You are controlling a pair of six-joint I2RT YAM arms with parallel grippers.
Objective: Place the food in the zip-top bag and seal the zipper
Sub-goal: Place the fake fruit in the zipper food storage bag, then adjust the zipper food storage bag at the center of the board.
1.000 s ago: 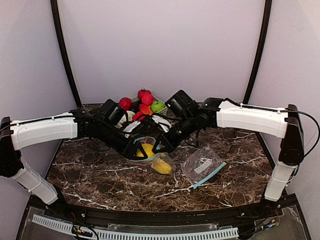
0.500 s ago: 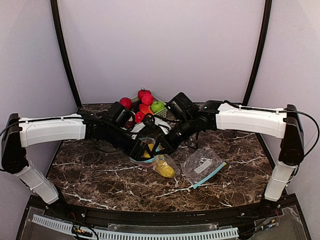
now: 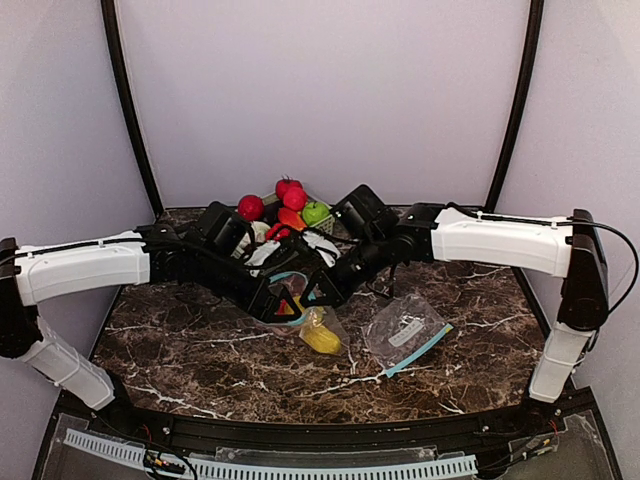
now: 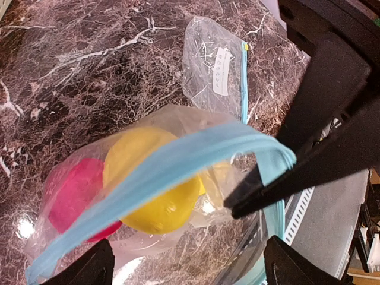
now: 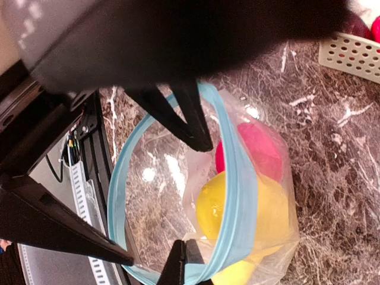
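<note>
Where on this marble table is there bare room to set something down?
Biggest bare patch: front-left dark marble tabletop, between the white left arm, the front edge and the clear blue-zippered bag of toy food. A smaller one lies front-right, past the empty clear zip-top bag. The back centre, around the piled toy fruit, is crowded.

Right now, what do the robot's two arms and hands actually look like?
Both the left arm and the right arm have long, boxy white shells joined by chunky black joints. A thin black cable runs along each. Their forearms are all black, ending in the left hand and right hand, each with two tapering black fingers. I can read no markings.
</note>
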